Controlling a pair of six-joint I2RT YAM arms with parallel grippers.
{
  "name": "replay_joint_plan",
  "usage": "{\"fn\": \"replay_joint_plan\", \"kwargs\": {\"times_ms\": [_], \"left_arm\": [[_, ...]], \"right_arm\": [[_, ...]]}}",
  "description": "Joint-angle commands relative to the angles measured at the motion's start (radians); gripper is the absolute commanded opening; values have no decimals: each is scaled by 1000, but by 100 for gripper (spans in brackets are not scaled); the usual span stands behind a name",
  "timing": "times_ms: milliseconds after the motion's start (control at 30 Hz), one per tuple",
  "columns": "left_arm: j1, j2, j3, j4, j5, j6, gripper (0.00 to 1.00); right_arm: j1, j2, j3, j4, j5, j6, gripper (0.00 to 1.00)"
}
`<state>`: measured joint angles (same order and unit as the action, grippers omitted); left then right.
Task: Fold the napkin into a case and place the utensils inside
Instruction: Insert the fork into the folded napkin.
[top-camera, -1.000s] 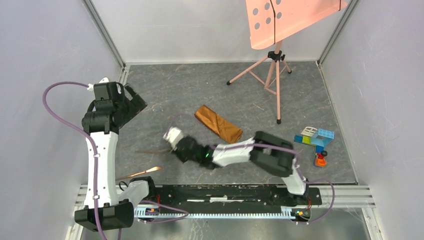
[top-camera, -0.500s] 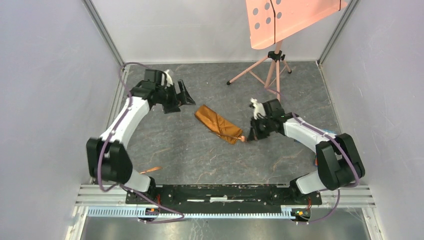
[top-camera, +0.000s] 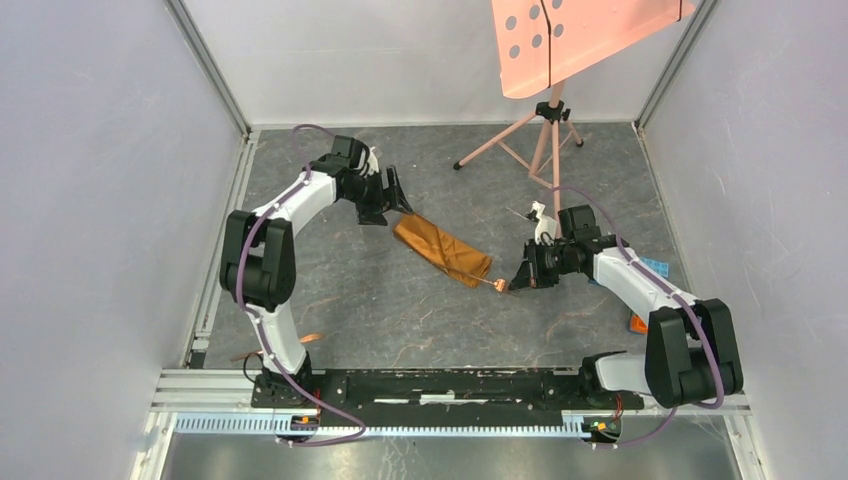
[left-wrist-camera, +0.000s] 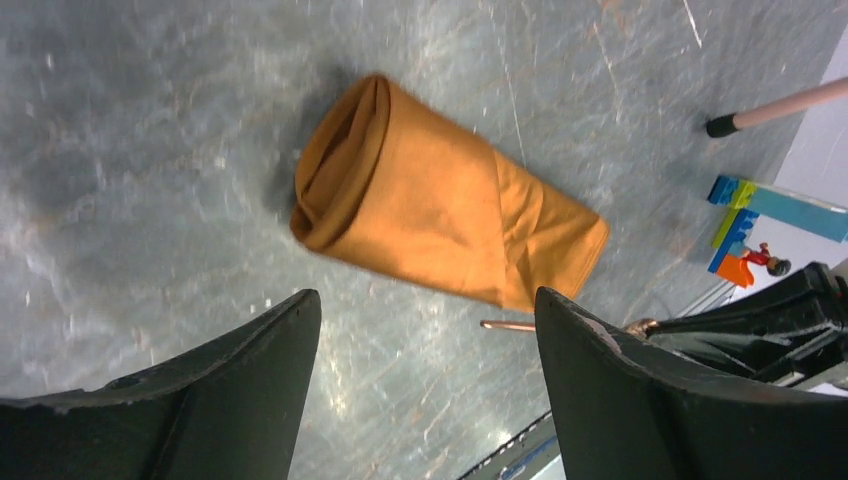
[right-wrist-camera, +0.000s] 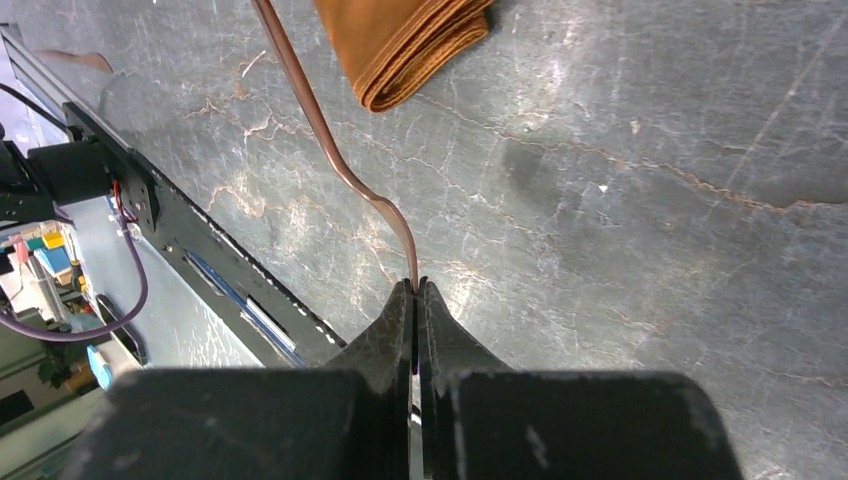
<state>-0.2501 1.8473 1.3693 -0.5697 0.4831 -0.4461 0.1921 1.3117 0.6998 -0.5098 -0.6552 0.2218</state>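
Note:
The case (top-camera: 442, 250), the orange-brown napkin folded into a narrow packet, lies slantwise on the grey floor. It also shows in the left wrist view (left-wrist-camera: 440, 200), with its open rolled end at the upper left, and in the right wrist view (right-wrist-camera: 400, 40). My left gripper (top-camera: 395, 197) is open and empty just beyond the case's far left end (left-wrist-camera: 425, 300). My right gripper (top-camera: 518, 280) is shut on a slender copper utensil (right-wrist-camera: 320, 120), whose shaft reaches over the near edge of the case's right part.
Another copper utensil (top-camera: 310, 338) lies near the front left, partly behind the left arm. The salmon perforated panel (top-camera: 580, 40) stands on its tripod (top-camera: 545, 150) at the back. Toy blocks (top-camera: 650, 268) sit at the right, beside the right arm. A black rail (top-camera: 430, 385) runs along the front.
My right arm carried the utensil from near front centre to the case's right end, then drew back slightly. My left arm swung from the left wall to the case's far end.

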Motion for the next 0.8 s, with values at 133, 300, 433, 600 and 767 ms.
{"fn": "replay_joint_plan", "kwargs": {"times_ms": [133,300,433,600,767], "left_arm": [[-5,163,157,27,21,58,72],[-8,217,180,3,35,78,63],[-11,230,167,4,21,84,55],[-15,248,153,-11,-16,92,47],[-19,267,145,-24,-45,106,39]], "right_arm": [[-90,8,33,30,-51,-3,0],[-117,59,34,55,-55,-25,0],[-117,85,18,94,-58,-25,0],[-117,119,-12,164,-81,-6,0],[-117,148,-14,212,-100,17,0]]}}
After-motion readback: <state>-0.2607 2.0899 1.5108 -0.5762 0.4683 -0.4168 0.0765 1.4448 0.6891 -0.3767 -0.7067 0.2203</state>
